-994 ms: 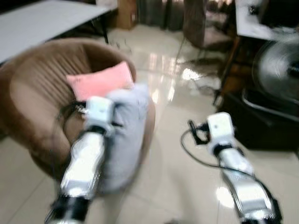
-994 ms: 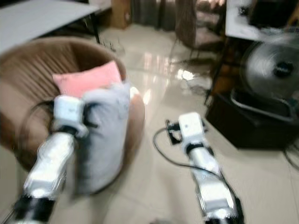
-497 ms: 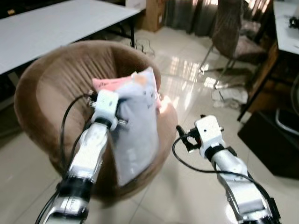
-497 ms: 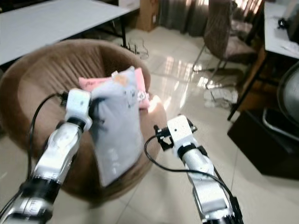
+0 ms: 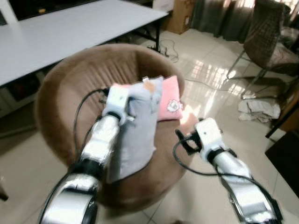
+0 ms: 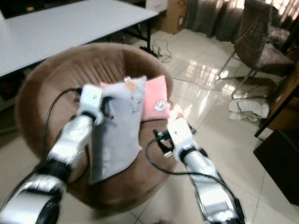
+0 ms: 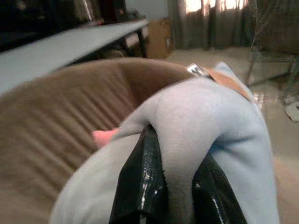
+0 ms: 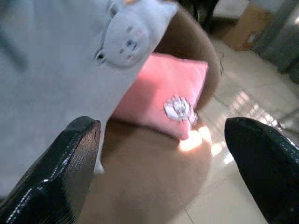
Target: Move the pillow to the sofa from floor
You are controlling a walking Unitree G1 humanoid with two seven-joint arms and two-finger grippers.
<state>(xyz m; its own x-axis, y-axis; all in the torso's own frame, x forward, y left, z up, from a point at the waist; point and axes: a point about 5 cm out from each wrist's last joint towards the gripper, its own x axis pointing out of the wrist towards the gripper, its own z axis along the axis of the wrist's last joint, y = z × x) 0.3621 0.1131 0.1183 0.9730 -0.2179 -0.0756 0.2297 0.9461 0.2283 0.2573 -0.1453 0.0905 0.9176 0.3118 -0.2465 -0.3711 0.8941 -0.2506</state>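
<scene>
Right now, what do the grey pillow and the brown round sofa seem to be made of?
The grey pillow, pinched by the left gripper, looks like soft matte fleece: it folds limply and hangs. The brown sofa seems plush, velvety fabric, with ribbed pleats and no shine.

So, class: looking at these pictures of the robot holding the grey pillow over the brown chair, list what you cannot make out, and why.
- Lower seat of the round brown fabric chair: covered in both eye views by the light grey pillow.
- Pink square cushion: its left part hidden behind that pillow.
- Left gripper: its wrist view cuts off the finger bases.
- Right gripper: both fingers cut by the edges.
</scene>
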